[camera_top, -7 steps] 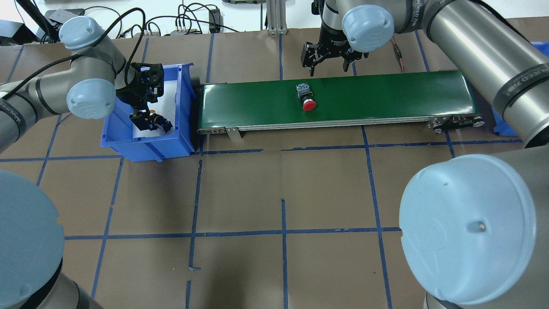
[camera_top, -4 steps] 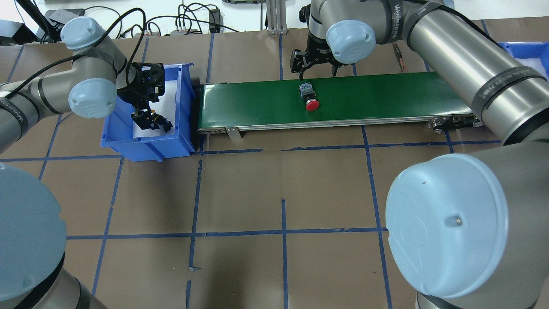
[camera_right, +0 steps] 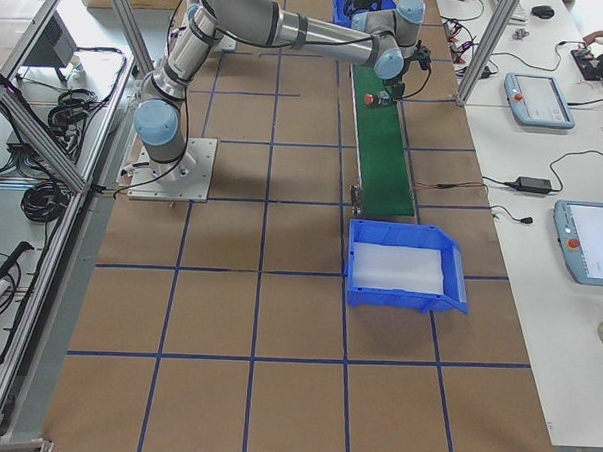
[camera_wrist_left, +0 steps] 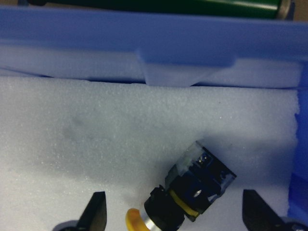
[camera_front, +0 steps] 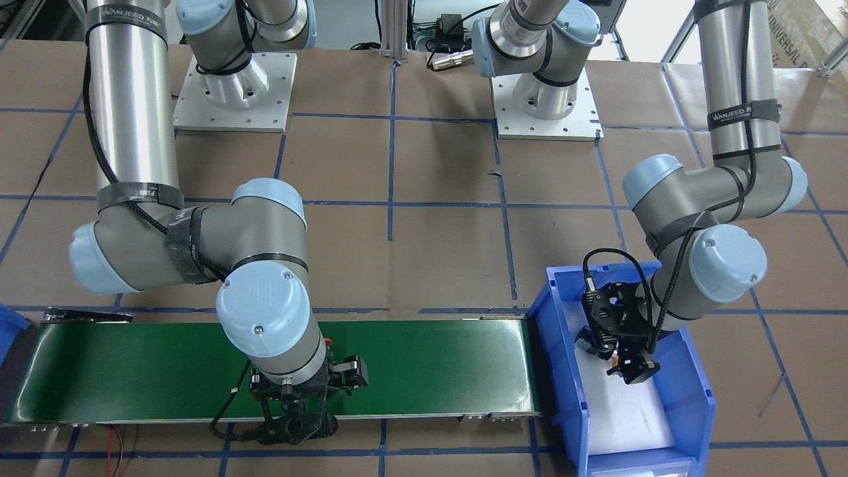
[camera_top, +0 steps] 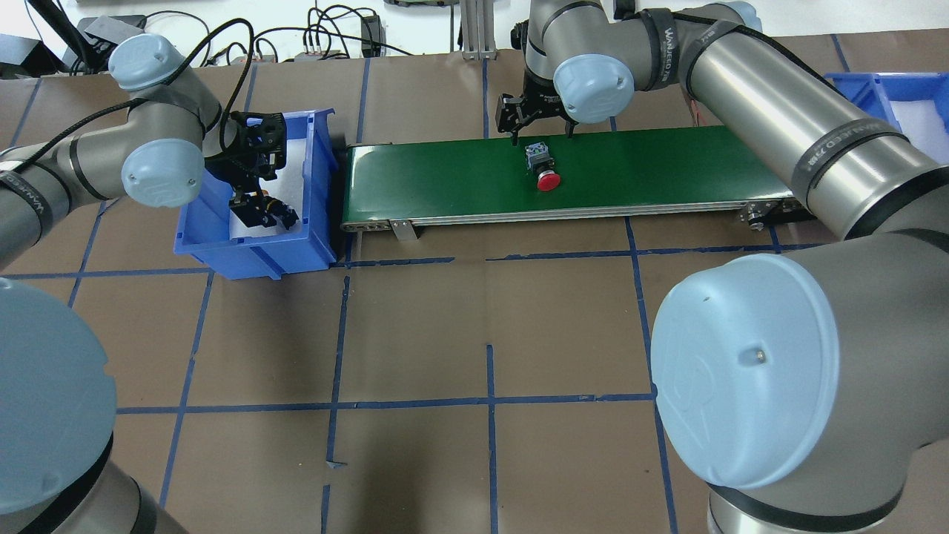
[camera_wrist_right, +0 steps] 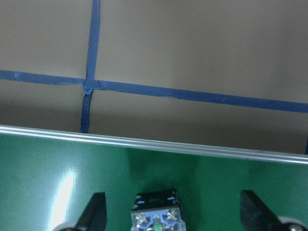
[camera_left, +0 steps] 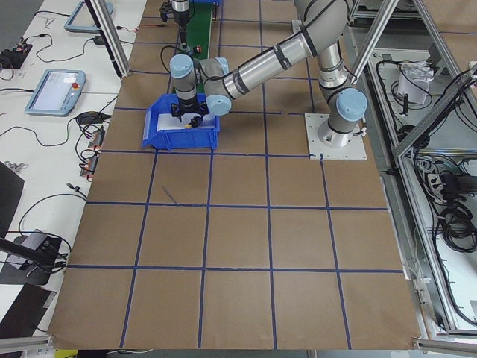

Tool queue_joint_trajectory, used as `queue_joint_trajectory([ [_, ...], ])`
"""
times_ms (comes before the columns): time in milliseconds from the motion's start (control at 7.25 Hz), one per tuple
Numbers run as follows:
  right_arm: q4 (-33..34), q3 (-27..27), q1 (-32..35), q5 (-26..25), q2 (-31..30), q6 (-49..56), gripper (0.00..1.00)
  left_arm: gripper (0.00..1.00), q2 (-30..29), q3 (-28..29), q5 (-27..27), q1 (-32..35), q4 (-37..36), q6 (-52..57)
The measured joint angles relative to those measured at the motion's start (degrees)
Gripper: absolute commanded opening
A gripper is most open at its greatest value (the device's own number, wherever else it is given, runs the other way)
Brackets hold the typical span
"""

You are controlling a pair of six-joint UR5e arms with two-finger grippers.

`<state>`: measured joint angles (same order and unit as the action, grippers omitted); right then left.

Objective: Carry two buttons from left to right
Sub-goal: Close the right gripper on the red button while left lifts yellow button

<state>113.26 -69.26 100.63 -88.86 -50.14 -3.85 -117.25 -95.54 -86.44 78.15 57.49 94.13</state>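
Observation:
A red button (camera_top: pixel 546 174) lies on its side on the green conveyor belt (camera_top: pixel 667 167), red cap toward the robot. My right gripper (camera_top: pixel 541 132) hangs open just beyond it; the right wrist view shows the button's grey block (camera_wrist_right: pixel 156 215) low between my spread fingers (camera_wrist_right: pixel 96 211). A yellow button (camera_wrist_left: pixel 190 192) lies on white foam in the left blue bin (camera_top: pixel 252 256). My left gripper (camera_top: pixel 259 211) is down in that bin, open, a finger (camera_wrist_left: pixel 96 211) on each side of the yellow button. In the front-facing view the right arm hides the red button.
Another blue bin (camera_top: pixel 901 96) stands past the belt's right end, lined with white foam (camera_right: pixel 395 268). The left bin's walls (camera_front: pixel 692 397) surround my left gripper (camera_front: pixel 629 368). Cables and boxes lie beyond the table's far edge. Brown paper with blue tape lines covers the table (camera_top: pixel 482 334).
The red button has ridden rightward on the belt. My right gripper has swung left along the belt's far side to stand over it. The left gripper has stayed in the bin.

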Motion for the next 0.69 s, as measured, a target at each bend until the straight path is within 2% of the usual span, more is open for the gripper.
queue_joint_trajectory([
  [138,0.1,0.3,0.0,0.0,0.2,-0.1,0.35,1.00,0.0,-0.1,0.2,0.0,0.0,0.0],
  [276,-0.1,0.4,0.0,-0.1,0.3,-0.2,0.21,1.00,-0.1,-0.2,0.6,0.0,-0.1,0.0],
  [414,-0.5,0.3,0.0,-0.1,0.3,-0.1,0.12,1.00,-0.1,-0.5,0.9,0.0,-0.2,0.0],
  [690,-0.8,0.0,-0.2,0.0,0.0,0.2,0.08,0.99,-0.2,-0.7,1.0,0.0,-0.4,0.0],
])
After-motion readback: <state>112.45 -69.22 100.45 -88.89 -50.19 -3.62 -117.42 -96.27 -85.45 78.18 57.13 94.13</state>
